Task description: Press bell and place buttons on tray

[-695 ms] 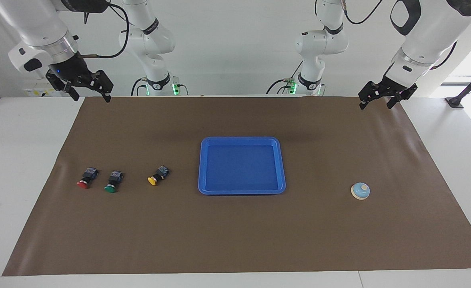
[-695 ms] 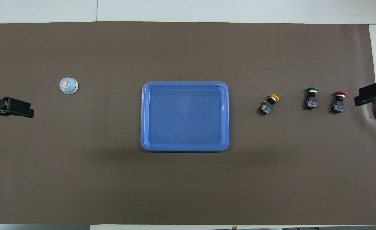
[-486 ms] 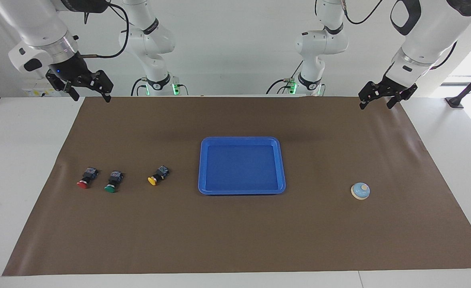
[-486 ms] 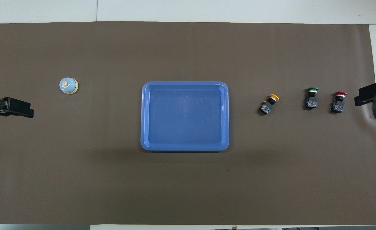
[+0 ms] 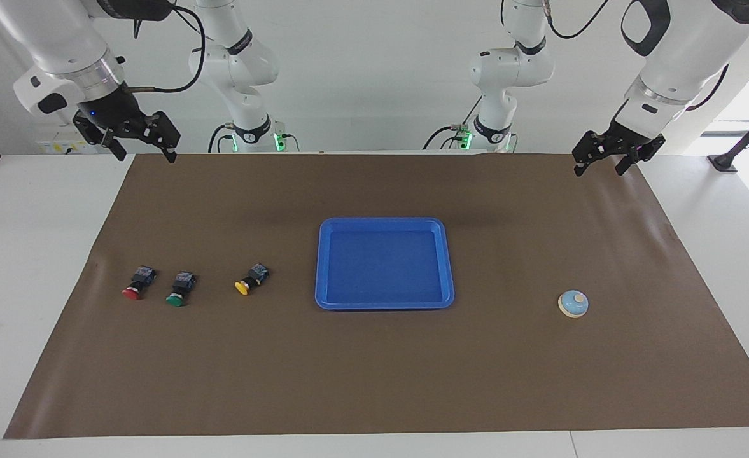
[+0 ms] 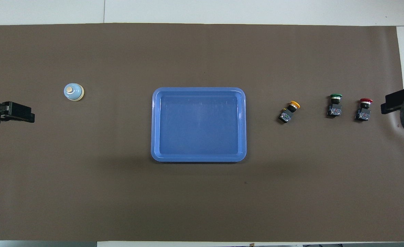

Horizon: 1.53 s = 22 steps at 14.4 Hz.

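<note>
Both pincers hang raised at the robots' edge of the desk, nothing grasped.

The blue tray [image 5: 384, 224] lies mid-desk on the brown mat [image 5: 374, 381], with nothing in it. The bell [image 5: 573, 303] sits well apart from it toward the left arm's end. Toward the right arm's end the three buttons lie on their sides in a row: yellow button [image 5: 249, 280] nearest the tray, then green button [image 5: 179, 289], then red button [image 5: 137, 284]. The left pincer [image 5: 599, 164] hangs over the mat's corner at its own end, fingers spread. The right pincer [image 5: 142, 151] hangs over the other corner, apparently spread too, though its angle makes that less sure.
</note>
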Tool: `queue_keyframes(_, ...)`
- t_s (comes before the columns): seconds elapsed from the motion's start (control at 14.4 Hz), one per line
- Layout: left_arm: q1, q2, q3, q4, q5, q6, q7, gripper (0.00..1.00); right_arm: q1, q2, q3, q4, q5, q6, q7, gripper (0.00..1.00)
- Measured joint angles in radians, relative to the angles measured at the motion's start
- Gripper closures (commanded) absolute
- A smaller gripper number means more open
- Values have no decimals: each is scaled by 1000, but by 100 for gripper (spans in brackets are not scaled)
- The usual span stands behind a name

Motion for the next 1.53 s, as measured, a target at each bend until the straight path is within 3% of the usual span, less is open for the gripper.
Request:
queue_keyframes(0.21, 0, 40, 0, -35, 0, 113, 0, 100, 0, 0, 0, 0, 0, 0, 0, 0)
queue_keyframes(0.63, 5, 282, 6, -37, 16, 384, 0, 100, 0, 0, 0, -1, 0, 0, 0, 0)
queue_keyframes(0.9, 28, 398, 14, -8, 18, 482, 2, 100, 0, 0, 0, -1, 0, 0, 0, 0)
queue_keyframes(1.53, 30, 492, 12, 9, 18, 585, 2, 100, 0, 0, 0, -1, 0, 0, 0, 0)
